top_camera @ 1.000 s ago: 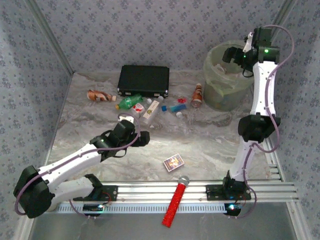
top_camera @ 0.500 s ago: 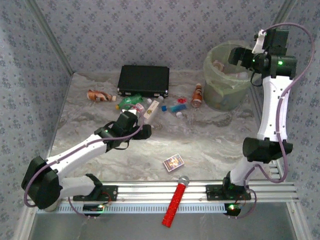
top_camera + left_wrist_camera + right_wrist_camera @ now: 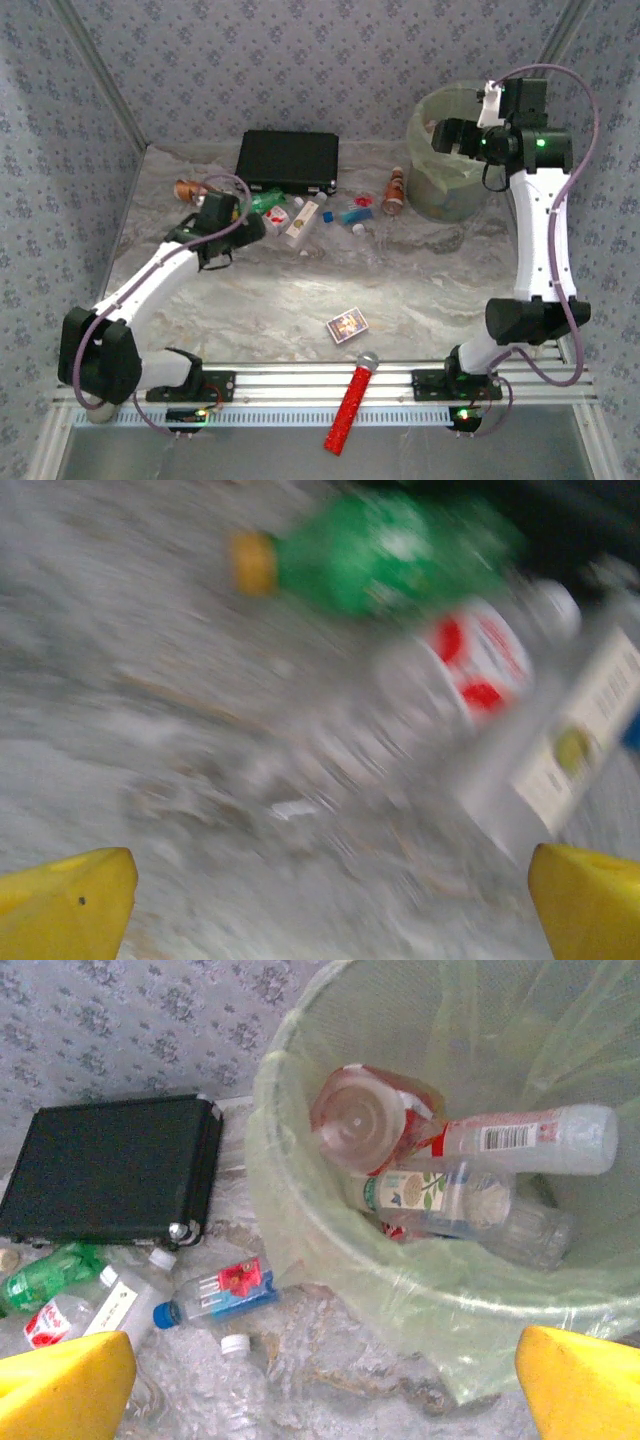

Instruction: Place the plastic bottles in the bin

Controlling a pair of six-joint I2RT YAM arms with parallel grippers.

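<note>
On the far right of the tabletop (image 3: pixel 300 290), the bin (image 3: pixel 445 205) is already holding several plastic bottles (image 3: pixel 450 1195), and the right claw (image 3: pixel 320 1360) is hanging over its rim, spread wide and gripping nothing. Left of centre, the left claw (image 3: pixel 328 885) is hovering, likewise released and empty, just short of a cluster where a green bottle (image 3: pixel 390 550), a clear bottle (image 3: pixel 470 655) with a red-and-white label and a white-labelled bottle (image 3: pixel 575 745) are lying close together. A black case (image 3: pixel 288 160) is sitting right behind them, crowding their far side. An orange-brown bottle (image 3: pixel 396 190) is lying just beside the bin. A card box (image 3: pixel 347 325) and a red microphone (image 3: pixel 352 405) are lying near the arms' bases.
</note>
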